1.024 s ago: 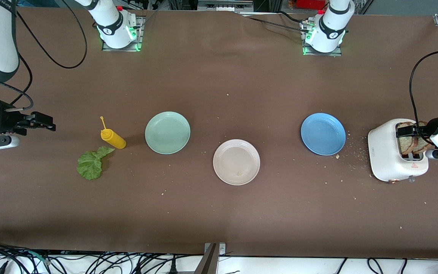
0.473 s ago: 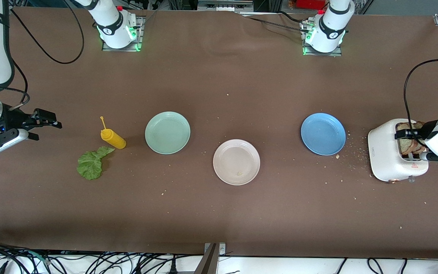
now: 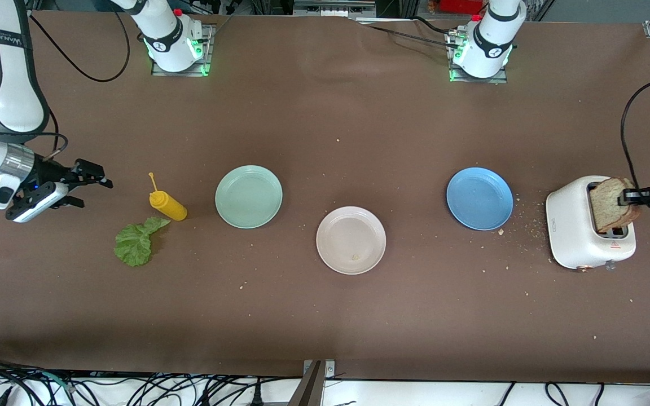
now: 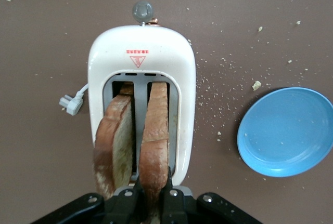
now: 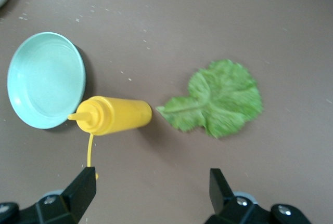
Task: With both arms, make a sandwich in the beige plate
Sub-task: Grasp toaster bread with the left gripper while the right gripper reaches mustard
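The left gripper point(image 3: 628, 196) is pinched on a slice of toast point(image 3: 609, 210) over the white toaster point(image 3: 576, 231), which stands at the left arm's end of the table. In the left wrist view its fingers point(image 4: 169, 195) are seen pressed against both faces of that slice point(image 4: 155, 146), which stands upright in one slot; a second slice point(image 4: 112, 146) leans in the slot beside it, untouched by the gripper. A blue plate point(image 3: 479, 198) lies near the toaster, toward the middle of the table, with crumbs point(image 3: 528, 223) scattered between the two.

The right gripper point(image 3: 92, 186) is held with its fingers spread wide and nothing between them, over bare table at the right arm's end. Just ahead of its fingertips a yellow squeeze bottle point(image 3: 167, 204) lies on its side, and a green lettuce leaf point(image 3: 134, 242) lies beside the bottle, nearer to the front camera. A pale mint-green plate point(image 3: 249, 196) is found past the bottle, toward the middle of the table.

The beige plate point(image 3: 351, 239) sits between the two grippers, well apart from both, between the mint-green and blue plates and nearer to the front camera than either; only a small crumb is seen on it.
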Tool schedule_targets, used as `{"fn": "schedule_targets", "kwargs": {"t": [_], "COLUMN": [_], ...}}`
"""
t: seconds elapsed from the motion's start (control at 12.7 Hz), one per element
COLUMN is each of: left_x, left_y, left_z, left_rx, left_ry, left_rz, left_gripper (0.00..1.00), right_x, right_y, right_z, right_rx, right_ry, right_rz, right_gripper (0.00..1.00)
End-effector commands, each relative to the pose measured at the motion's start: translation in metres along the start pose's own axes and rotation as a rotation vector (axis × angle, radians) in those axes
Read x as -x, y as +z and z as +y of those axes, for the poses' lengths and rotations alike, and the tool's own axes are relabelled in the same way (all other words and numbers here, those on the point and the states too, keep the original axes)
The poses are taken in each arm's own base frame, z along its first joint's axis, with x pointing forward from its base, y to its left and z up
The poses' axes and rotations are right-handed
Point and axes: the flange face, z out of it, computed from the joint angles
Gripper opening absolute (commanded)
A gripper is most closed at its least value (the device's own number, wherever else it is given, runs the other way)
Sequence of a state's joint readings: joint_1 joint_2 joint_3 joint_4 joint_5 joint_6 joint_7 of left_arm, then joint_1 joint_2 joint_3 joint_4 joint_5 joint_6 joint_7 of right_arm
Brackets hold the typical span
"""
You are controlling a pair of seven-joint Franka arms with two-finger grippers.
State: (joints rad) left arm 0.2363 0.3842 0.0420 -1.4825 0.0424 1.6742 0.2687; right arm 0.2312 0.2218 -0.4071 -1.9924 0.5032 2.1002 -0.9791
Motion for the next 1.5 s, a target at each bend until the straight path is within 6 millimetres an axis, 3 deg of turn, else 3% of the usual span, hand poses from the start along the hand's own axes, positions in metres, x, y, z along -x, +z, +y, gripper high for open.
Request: {"fn": "schedule_targets", "kwargs": {"t": [0.0, 0.16, 0.39, 0.71, 0.87, 1.02, 1.18, 1.42], "left_x": [0.007, 0.006, -0.007, -0.042, -0.054, -0.057, -0.07, -0.079], "left_y": [-0.043, -0.061, -0.048, 0.024, 0.062, 0.084, 0.095, 0.119], "left_z": [0.003, 0.039, 0.098, 0.213, 0.267, 0.302, 0.318, 0.358], "left_rx": [-0.004, 0.07, 0.324, 0.506, 0.612, 0.642, 0.738, 0.848], "left_ry": [0.021, 0.069, 0.132, 0.241, 0.204, 0.121, 0.1, 0.126], "left_rz": [-0.005, -0.01, -0.007, -0.151, -0.236, -0.312, -0.272, -0.24], "left_gripper": [0.0, 0.0, 0.0, 0.0, 0.0, 0.0, 0.0, 0.0], "right_x": [0.023, 0.028, 0.047, 0.07, 0.078, 0.081, 0.081, 0.059], "right_y": [0.023, 0.037, 0.065, 0.107, 0.127, 0.146, 0.16, 0.175], "right_z": [-0.005, -0.003, -0.006, 0.016, 0.023, 0.027, 0.029, 0.037], "right_rx": [-0.038, -0.053, -0.115, -0.14, -0.144, -0.134, -0.147, -0.194], "right_ry": [-0.058, -0.134, -0.277, -0.403, -0.443, -0.499, -0.506, -0.557], "right_rz": [0.083, 0.1, 0.18, 0.259, 0.299, 0.348, 0.406, 0.456], "right_gripper": [0.99, 0.99, 0.99, 0.99, 0.99, 0.99, 0.99, 0.99]}}
